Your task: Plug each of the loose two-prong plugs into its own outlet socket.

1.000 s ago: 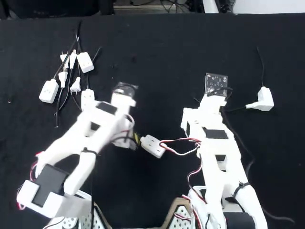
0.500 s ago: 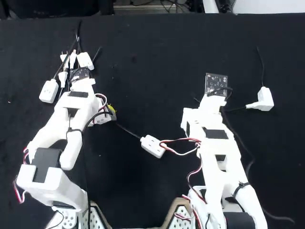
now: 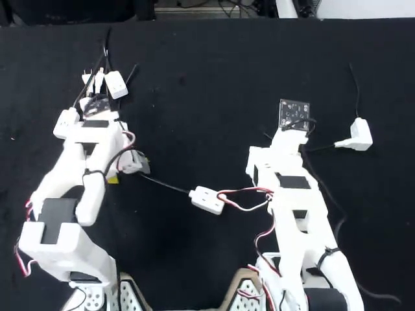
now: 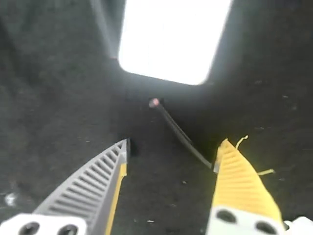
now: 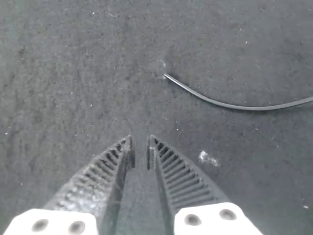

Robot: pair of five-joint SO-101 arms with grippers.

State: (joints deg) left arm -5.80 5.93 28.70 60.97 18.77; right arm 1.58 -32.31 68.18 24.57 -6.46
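Note:
Several loose white plugs (image 3: 115, 84) with black cords lie in a cluster at the table's far left. My left gripper (image 3: 97, 107) is down at the table beside that cluster. In the left wrist view it (image 4: 173, 147) is open and holds nothing, with a white plug block (image 4: 171, 39) just beyond its tips and a black cord (image 4: 178, 134) running between the fingers. A white outlet socket (image 3: 207, 199) lies mid-table between the arms. Another white plug (image 3: 358, 136) lies at the right. My right gripper (image 3: 295, 113), shut and holding nothing (image 5: 140, 142), points at bare cloth near a thin cord (image 5: 234, 105).
The table (image 3: 214, 78) is covered in black cloth. The outlet socket's black cord (image 3: 165, 185) trails left to the left arm. Red and white servo wires (image 3: 243, 194) loop from the right arm next to the socket. The right plug's cord (image 3: 353, 81) runs toward the back.
My left arm has swung from the table's middle, near the outlet socket, leftward and out to the plug cluster. The right arm has not moved.

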